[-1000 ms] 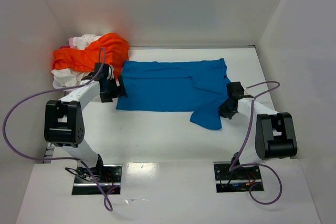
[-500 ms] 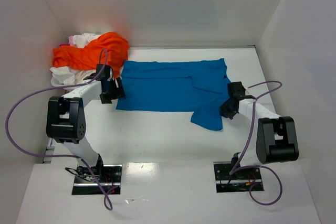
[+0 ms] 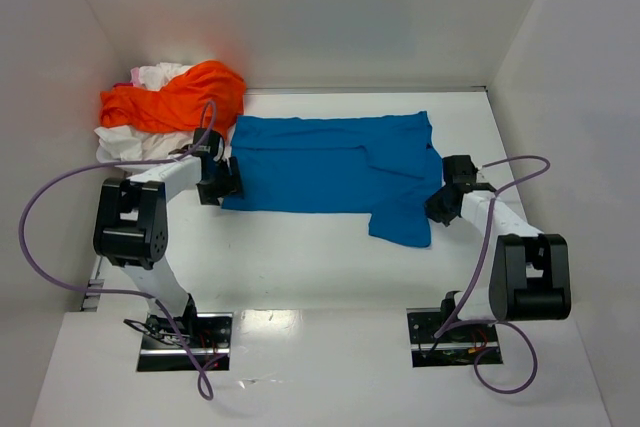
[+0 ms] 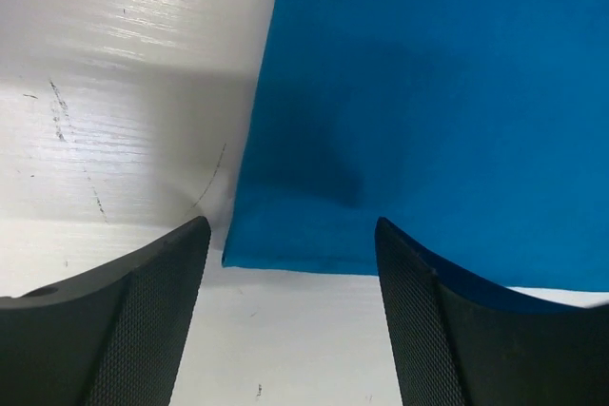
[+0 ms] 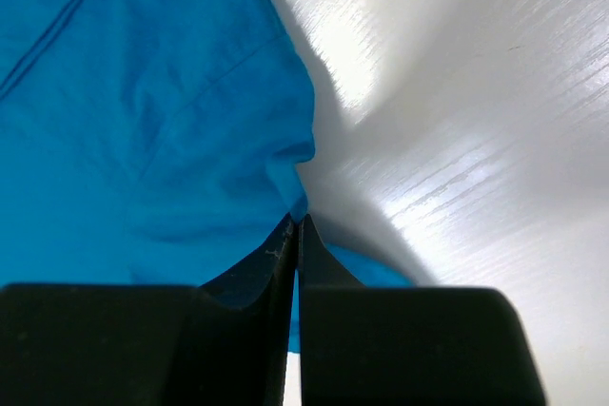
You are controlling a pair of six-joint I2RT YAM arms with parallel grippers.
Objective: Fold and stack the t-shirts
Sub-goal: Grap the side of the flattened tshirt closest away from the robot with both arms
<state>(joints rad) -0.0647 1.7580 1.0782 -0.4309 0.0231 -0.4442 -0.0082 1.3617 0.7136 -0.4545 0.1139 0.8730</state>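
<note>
**Blue t-shirt (image 3: 320, 162) spread out, heap not yet sorted**

The blue t-shirt lies flat across the middle of the white table (image 3: 300, 257), its long near hem (image 3: 300, 209) straight, its right end rumpled where a sleeve (image 3: 400, 222) doubles over and juts toward the near edge; we judge the job barely begun, for only the far side looks folded in and we see no stack; the orange t-shirt (image 3: 180, 97) and the white t-shirts (image 3: 125, 147) sit bundled in a heap (image 3: 150, 117) at the far left corner, just beside the blue one's far left corner. The left gripper (image 4: 290, 235) hangs low with jaws wide apart, straddling the cloth's near left corner and pinching nothing; the right gripper (image 5: 297, 235) is pressed tight, and we read it as nipping the sleeve's edge, the fabric puckering toward its tips. Bare table runs along the near side, between the hem and the arm bases (image 3: 185, 332), giving room to draw cloth inward; the far wall (image 3: 300, 17), the side walls (image 3: 40, 67) and the heap crowd the other sides, so we expect outward sweeps to be cramped.
</note>
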